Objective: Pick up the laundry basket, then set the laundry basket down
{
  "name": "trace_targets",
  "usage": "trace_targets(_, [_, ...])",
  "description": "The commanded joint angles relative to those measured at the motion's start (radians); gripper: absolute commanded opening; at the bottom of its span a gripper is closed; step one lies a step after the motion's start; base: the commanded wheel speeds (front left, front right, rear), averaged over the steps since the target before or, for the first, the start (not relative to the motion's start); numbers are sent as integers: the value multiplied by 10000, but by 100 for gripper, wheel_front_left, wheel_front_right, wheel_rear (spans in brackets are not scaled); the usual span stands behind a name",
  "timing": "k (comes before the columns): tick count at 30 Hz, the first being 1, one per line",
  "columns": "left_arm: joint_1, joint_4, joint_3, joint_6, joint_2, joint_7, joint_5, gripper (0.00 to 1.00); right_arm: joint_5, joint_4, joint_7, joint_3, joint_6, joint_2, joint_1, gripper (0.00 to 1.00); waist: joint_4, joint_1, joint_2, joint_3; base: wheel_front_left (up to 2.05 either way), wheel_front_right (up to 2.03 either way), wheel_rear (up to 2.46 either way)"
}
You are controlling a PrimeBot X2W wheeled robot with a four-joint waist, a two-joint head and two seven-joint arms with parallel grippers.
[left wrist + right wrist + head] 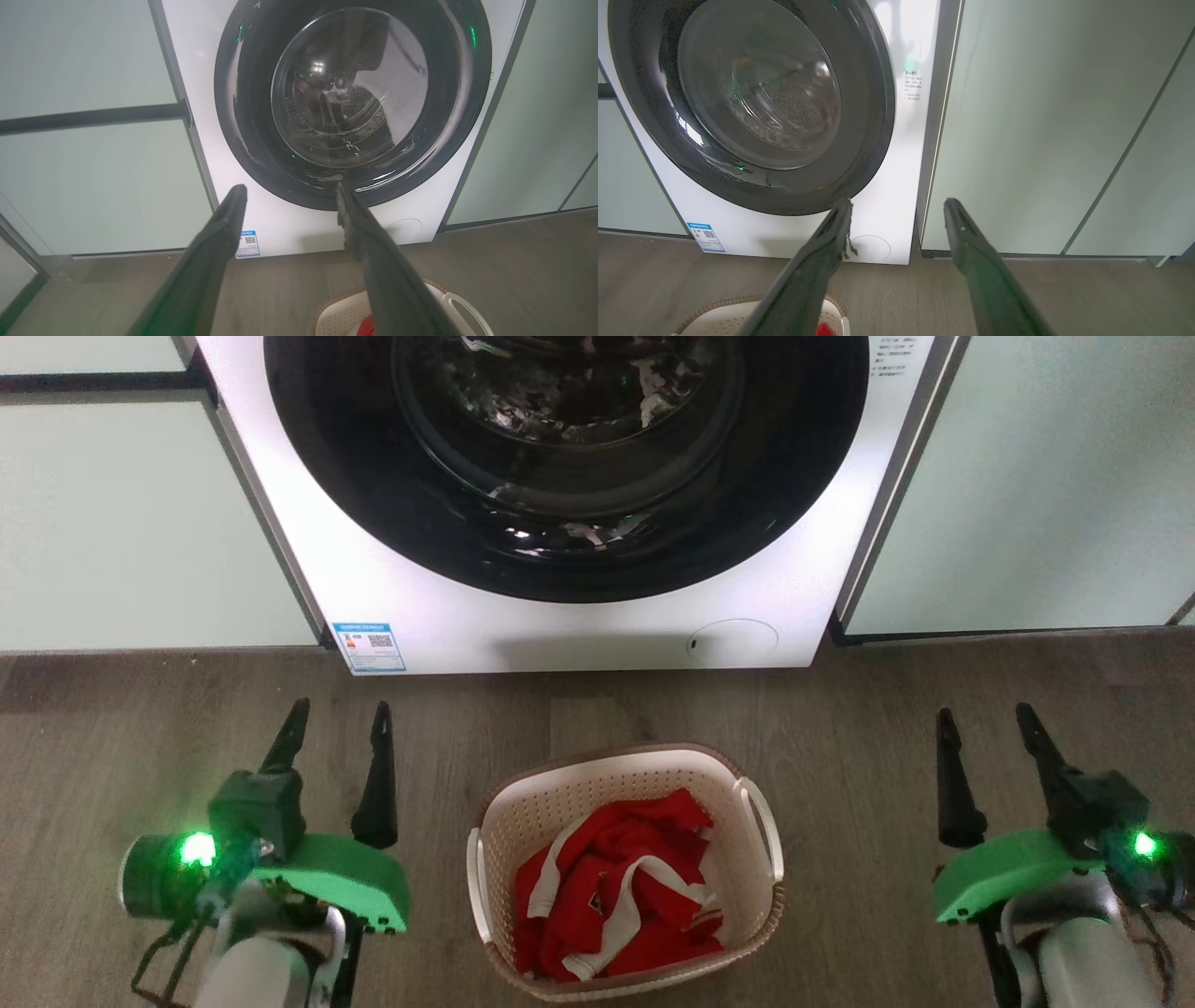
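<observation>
Left pincer (341, 707) and right pincer (985, 711), spread, flank the laundry basket (597, 786), seemingly clear of it.

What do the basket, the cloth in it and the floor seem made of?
Laundry basket: likely moulded plastic, matt cream, judging by its regular rows of holes; the brown rim looks woven, perhaps imitation.
Red cloth: soft fabric with white trim, lying crumpled in folds.
Floor: matt grey-brown planks with grain; wood or laminate, cannot tell.

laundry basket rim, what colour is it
Brown, woven-look, on the cream laundry basket; clearest in the head view.
</observation>
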Motion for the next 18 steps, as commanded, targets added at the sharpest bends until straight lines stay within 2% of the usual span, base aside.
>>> trace_targets(1, [-261, -467, 294, 132, 172, -134, 295, 100, -157, -352, -145, 230, -17, 10, -268, 100, -2, -1, 0, 1, 0, 0, 0])
trace_targets(3, [-263, -545, 248, 185, 190, -162, 492, 100, -190, -343, -206, 329, -17, 20, -257, 100, -1, -1, 0, 3, 0, 0, 0])
trace_targets(7, [-272, -576, 222, 199, 195, -162, 488, 100, 916, -143, -214, 589, -17, 34, -265, 100, 5, -1, 0, 6, 0, 0, 0])
trace_targets(11, [-282, -565, 213, 207, 213, -171, 444, 100, 1533, 43, -207, 687, -17, 37, -311, 100, 8, -1, 0, 3, 0, 0, 0])
trace_targets(18, [-274, -564, 187, 256, 221, -150, 381, 100, 1513, 165, -254, 693, -17, 39, -370, 100, 19, -1, 0, 27, 0, 0, 0])
